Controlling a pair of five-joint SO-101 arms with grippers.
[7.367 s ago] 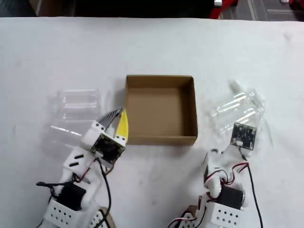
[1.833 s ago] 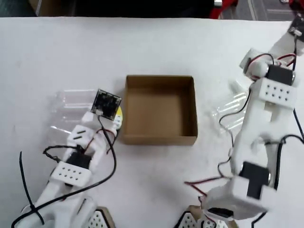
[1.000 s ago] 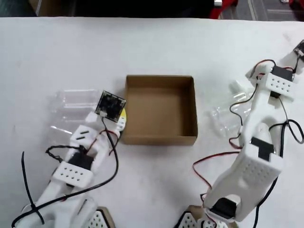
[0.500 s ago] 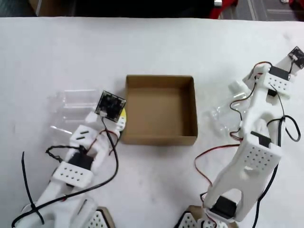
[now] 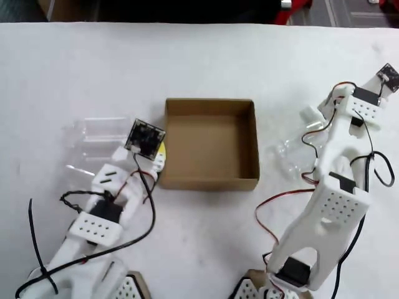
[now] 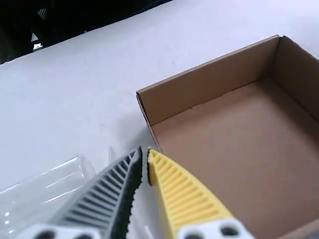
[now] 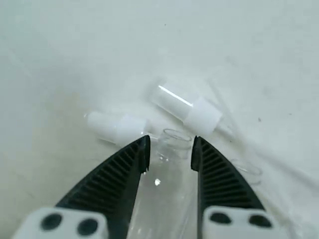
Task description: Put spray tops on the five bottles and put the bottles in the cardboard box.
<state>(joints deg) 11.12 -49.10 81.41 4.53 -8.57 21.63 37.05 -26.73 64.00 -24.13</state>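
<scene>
The open cardboard box sits mid-table with nothing in it. Left of it lie clear bottles; one of these bottles shows beside my left gripper, which hangs shut and holds nothing, just outside the box's left wall. My left gripper's yellow finger peeks out under its camera board. My right gripper is open, its black fingers on either side of a clear bottle's mouth. Two white spray tops lie just beyond it.
The right arm stretches over the right-hand pile of clear bottles and a white spray top. Another bottle mouth lies beside the right fingers. White tabletop surrounds the box; the table's far edge runs along the back.
The right arm has unfolded and swung out over the right-hand bottles, barely shifting in the last half second. The left arm moved up beside the box's left wall, then stayed still.
</scene>
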